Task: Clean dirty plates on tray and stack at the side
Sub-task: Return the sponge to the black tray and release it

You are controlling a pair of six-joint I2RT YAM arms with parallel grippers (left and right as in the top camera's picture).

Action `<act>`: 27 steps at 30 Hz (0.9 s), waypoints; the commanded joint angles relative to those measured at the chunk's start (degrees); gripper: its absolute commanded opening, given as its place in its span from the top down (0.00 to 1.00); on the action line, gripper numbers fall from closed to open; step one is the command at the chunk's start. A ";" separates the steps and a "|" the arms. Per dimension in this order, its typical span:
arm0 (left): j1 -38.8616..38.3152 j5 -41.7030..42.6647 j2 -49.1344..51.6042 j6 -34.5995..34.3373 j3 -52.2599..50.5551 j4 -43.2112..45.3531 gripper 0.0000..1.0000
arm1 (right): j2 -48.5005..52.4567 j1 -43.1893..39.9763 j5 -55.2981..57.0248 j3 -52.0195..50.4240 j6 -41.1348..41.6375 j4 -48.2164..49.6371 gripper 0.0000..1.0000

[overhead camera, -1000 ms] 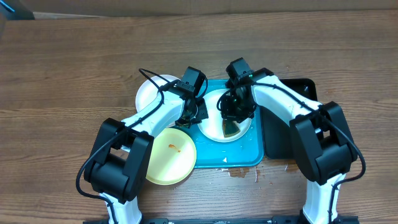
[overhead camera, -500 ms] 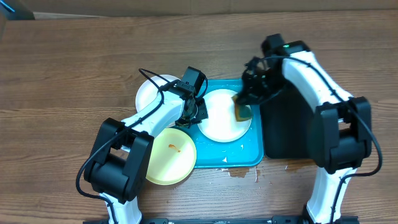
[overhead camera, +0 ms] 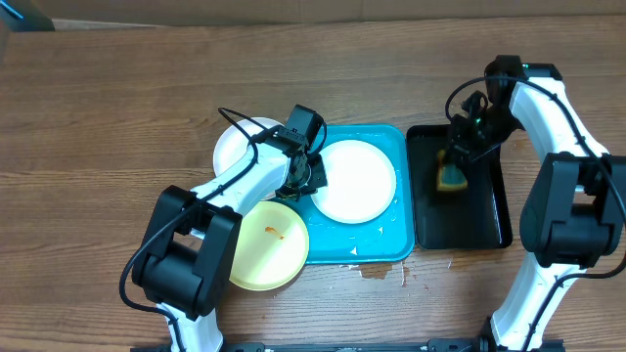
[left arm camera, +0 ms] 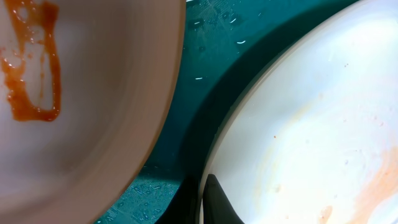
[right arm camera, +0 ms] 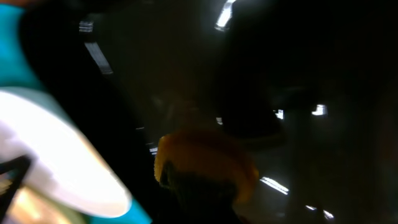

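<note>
A white plate (overhead camera: 357, 181) lies on the turquoise tray (overhead camera: 386, 240). My left gripper (overhead camera: 311, 176) is shut on its left rim; in the left wrist view the fingers (left arm camera: 214, 202) clamp the rim of this plate (left arm camera: 311, 124), which shows faint orange streaks. A pale yellow-green plate (overhead camera: 266, 244) with an orange smear (left arm camera: 31, 68) overlaps the tray's left front edge. A second white plate (overhead camera: 240, 147) lies on the table left of the tray. My right gripper (overhead camera: 453, 168) is shut on a yellow sponge (overhead camera: 452, 179) over the black tray (overhead camera: 469, 220).
Water drops and small crumbs lie on the turquoise tray's front right part (overhead camera: 377, 233). A wet patch (overhead camera: 377, 271) marks the table just in front of the tray. In the right wrist view the sponge (right arm camera: 205, 162) hangs over the glossy black tray (right arm camera: 298, 74).
My right gripper has carried the sponge off the white plate and to the right, over the black tray. The left gripper has stayed on the plate's rim.
</note>
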 commanded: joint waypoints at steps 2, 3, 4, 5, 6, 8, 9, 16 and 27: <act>0.07 -2.78 0.94 0.02 -0.59 0.15 0.96 | -1.75 1.01 7.58 -2.93 3.04 2.21 0.96; 0.07 -2.78 0.94 0.02 -0.59 0.15 0.96 | -1.75 1.14 8.39 -3.82 3.87 3.26 0.96; 0.07 -2.78 0.94 0.02 -0.59 0.15 0.96 | -1.75 1.22 8.79 -4.52 4.02 3.93 0.96; 0.07 -2.78 0.94 0.04 -0.59 0.15 0.96 | -1.75 1.27 8.90 -5.20 4.02 4.72 0.96; 0.07 -2.78 0.94 0.04 -0.59 0.13 0.96 | -1.75 1.29 8.94 -5.68 4.04 5.20 0.93; 0.07 -2.78 0.94 0.07 -0.59 0.13 0.96 | -1.75 1.27 8.94 -6.56 4.02 5.99 0.78; 0.07 -2.78 0.94 0.04 -0.59 0.13 0.95 | -1.75 1.27 8.94 -6.64 4.02 6.01 0.74; -0.09 -2.75 0.94 0.04 -0.59 0.26 0.74 | -1.77 0.83 8.94 -1.75 3.96 2.71 0.61; -0.20 -2.73 0.94 0.44 -0.59 0.17 0.79 | -1.77 -2.89 11.72 10.64 3.58 -1.05 0.00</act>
